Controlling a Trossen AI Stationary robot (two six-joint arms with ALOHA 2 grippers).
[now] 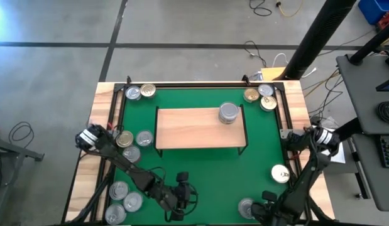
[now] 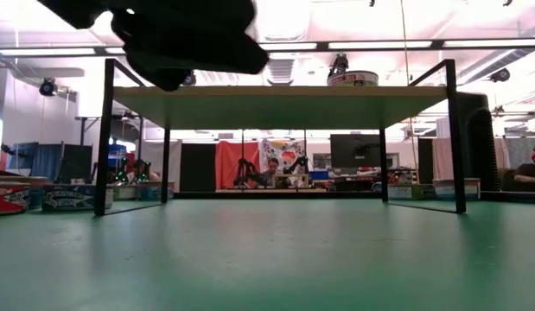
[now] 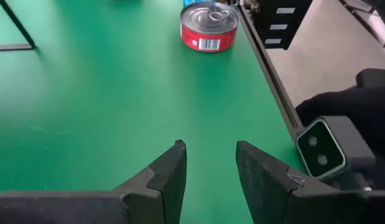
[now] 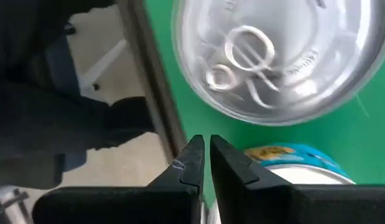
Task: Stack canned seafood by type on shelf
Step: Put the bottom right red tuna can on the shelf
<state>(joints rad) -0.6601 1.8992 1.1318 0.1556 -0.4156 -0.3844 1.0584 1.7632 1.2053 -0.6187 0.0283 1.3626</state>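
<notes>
Green matting covers the wooden surface where I work, and beyond it the low view shows a big room with ceiling lights and some people sitting far behind.

On the mat, near its middle, stands the shelf, a low light-wood board on thin black legs. It carries only one silver tin, toward its right end; I cannot tell if a second tin is under it. All other tins lie around the shelf on the mat: two at the far left corner, three at the far right corner, a group beside the left end of the shelf, three more at the near left, one silver-lidded tin alone on the right side, and one tin at the near right edge.

My left gripper hangs low over the mat at the near edge, its jaws partly apart and holding nothing. A red tin stands straight ahead of these jaws, well apart, with bare mat between. I judge this is the likely next pick for this arm.

My right gripper is at the near right edge with the jaws closed together and empty. A silver ring-pull lid lies just beyond the tips, and a blue-labelled tin is just beside them. To take either, these jaws must open first.

Round tins have no long axis, so any approach angle should serve.
</notes>
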